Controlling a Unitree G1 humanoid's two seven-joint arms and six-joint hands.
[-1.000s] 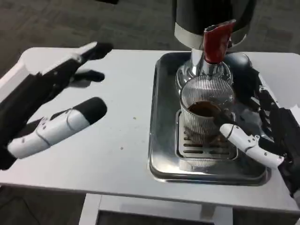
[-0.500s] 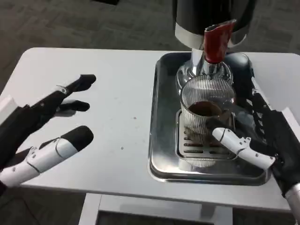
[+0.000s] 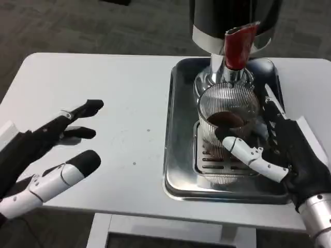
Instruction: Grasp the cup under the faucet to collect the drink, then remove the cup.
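A ribbed clear cup (image 3: 227,121) with dark drink in it stands on the drip grate (image 3: 214,165) under the faucet with the red lever (image 3: 238,46). My right hand (image 3: 279,147) is open beside the cup on the right. Its thumb (image 3: 243,150) lies across the cup's lower front, and its fingers (image 3: 271,111) reach along the cup's right and back side. My left hand (image 3: 49,152) hovers over the left part of the table with its fingers spread and nothing in it.
The black and chrome dispenser (image 3: 232,20) stands at the back of a steel tray (image 3: 178,150), whose raised rim rings the cup. The white table (image 3: 129,103) extends left of the tray, and its front edge lies well below my hands.
My right hand has moved left toward the cup, the thumb sliding across its front. My left hand has drawn back and lower toward the table's front left.
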